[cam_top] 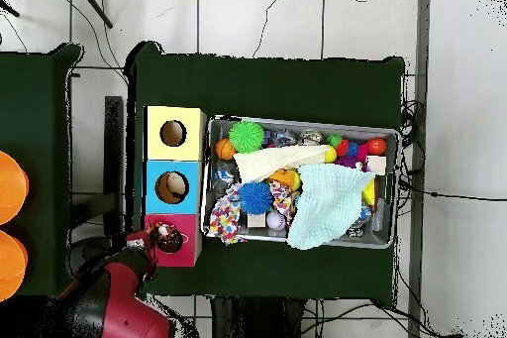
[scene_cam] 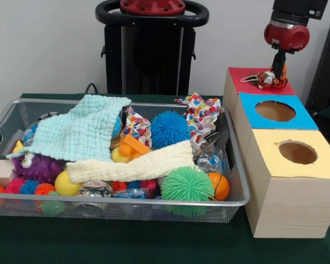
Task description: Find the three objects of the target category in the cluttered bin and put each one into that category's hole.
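The Sawyer arm's gripper (scene_cam: 275,70) hangs over the red-topped box (scene_cam: 247,82), pinching a small orange, white and black striped soft toy (scene_cam: 268,80) that lies at the box's hole. In the overhead view the gripper (cam_top: 156,235) and toy (cam_top: 163,232) sit at the rim of the red box's hole (cam_top: 170,240).

Three wooden boxes stand in a row just beside one short end of the wire bin (scene_cam: 239,187): the red one, a blue-topped box (scene_cam: 305,118) in the middle and a yellow-topped box (scene_cam: 280,159), each with a round hole in its top. The row rests on the green-covered table (scene_cam: 154,245).

The bin is heaped with clutter. A pale blue waffle cloth (scene_cam: 82,132) drapes over the end far from the boxes, partly covering a purple plush toy (scene_cam: 36,165). A cream cloth (scene_cam: 137,165) lies lengthwise across the middle. A blue spiky ball (scene_cam: 169,129) sits near the bin's centre, a green spiky ball (scene_cam: 187,184) rests against the front rim beside a small orange ball (scene_cam: 220,186), and a patterned heart-print cloth (scene_cam: 203,115) hangs over the corner nearest the red box. A yellow ball (scene_cam: 66,184), small pink and orange spiky balls (scene_cam: 30,188) and a wooden block (scene_cam: 1,171) crowd the opposite front corner.
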Available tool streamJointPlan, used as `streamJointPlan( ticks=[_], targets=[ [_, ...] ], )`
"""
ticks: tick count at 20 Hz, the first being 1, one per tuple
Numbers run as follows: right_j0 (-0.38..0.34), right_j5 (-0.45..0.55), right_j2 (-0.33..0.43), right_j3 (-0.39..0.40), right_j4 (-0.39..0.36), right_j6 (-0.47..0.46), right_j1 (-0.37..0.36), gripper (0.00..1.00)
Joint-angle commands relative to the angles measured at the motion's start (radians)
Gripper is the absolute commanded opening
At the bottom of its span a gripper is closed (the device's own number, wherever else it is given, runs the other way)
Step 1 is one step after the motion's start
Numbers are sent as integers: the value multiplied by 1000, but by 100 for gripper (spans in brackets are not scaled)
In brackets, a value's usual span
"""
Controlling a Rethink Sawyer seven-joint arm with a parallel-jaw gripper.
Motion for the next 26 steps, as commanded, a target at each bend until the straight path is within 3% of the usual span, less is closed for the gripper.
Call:
streamJointPlan(
  ticks=[1,8,17,22,26],
  targets=[
    [21,120,28,47,52,282,5,0],
    [-35,51,103,115,45,264,-41,0],
    [-119,21,134,173,-2,213,-93,0],
    [-126,30,126,183,-9,203,-107,0],
    [-179,-20,182,195,-27,209,-102,0]
  ],
)
